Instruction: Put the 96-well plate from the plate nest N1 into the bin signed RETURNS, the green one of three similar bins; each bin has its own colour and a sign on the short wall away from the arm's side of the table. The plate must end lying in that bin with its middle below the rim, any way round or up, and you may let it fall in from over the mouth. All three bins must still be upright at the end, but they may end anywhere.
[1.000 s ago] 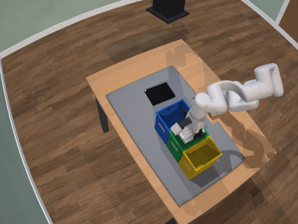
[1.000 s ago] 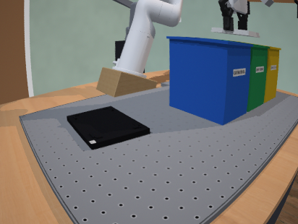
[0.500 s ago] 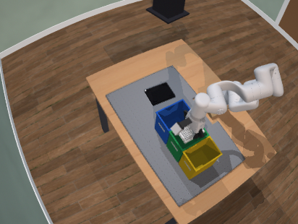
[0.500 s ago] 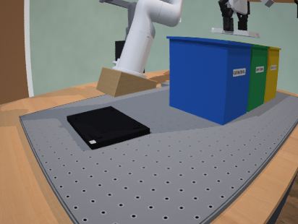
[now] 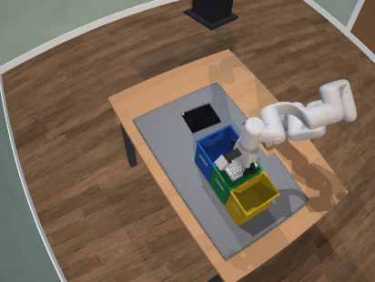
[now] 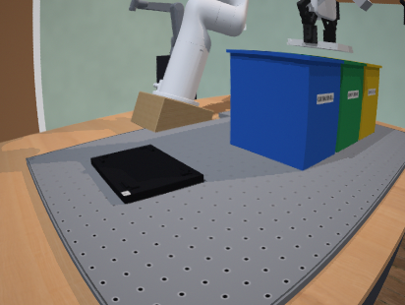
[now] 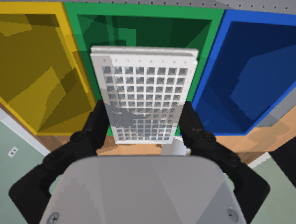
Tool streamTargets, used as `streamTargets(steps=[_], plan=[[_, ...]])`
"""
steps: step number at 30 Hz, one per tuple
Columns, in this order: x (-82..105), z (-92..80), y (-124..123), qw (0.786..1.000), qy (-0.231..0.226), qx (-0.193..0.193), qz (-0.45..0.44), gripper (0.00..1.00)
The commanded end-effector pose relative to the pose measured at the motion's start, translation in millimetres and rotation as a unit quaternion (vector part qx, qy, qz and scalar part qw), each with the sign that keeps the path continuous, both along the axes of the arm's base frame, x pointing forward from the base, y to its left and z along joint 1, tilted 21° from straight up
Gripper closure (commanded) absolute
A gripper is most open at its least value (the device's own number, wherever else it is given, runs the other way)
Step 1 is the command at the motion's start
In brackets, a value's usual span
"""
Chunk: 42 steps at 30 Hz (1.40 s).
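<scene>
My gripper (image 7: 144, 109) is shut on the white 96-well plate (image 7: 144, 92) and holds it flat, gripped across its narrow width. The plate hangs above the mouth of the green bin (image 7: 142, 35), over the bin's near part and near rim. In the top view the plate (image 5: 233, 169) sits over the green bin (image 5: 225, 182), between the blue and yellow bins. In the exterior view the plate (image 6: 320, 45) is held clear above the bin rims, with the gripper (image 6: 319, 30) above it. The black plate nest N1 (image 6: 145, 171) lies empty on the grey mat.
The blue bin (image 6: 282, 105) and the yellow bin (image 5: 252, 196) stand tight against the green bin (image 6: 351, 105) on either side. All three are upright with small signs on their short walls. The arm's tan base block (image 6: 167, 112) stands behind.
</scene>
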<state>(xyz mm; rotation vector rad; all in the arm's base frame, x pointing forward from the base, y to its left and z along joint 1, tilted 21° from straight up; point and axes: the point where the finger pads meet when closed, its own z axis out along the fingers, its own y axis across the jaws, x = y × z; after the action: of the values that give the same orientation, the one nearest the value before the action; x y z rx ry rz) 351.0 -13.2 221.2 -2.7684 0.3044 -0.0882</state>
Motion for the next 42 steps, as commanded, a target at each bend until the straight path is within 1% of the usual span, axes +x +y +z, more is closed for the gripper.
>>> streamTargets(steps=[1,42], plan=[[0.9,0.5,-0.5,1.000,-0.002,0.000,-0.001,1.00],[1.6,-5.3,1.6,1.000,-0.002,0.000,-0.001,1.00]])
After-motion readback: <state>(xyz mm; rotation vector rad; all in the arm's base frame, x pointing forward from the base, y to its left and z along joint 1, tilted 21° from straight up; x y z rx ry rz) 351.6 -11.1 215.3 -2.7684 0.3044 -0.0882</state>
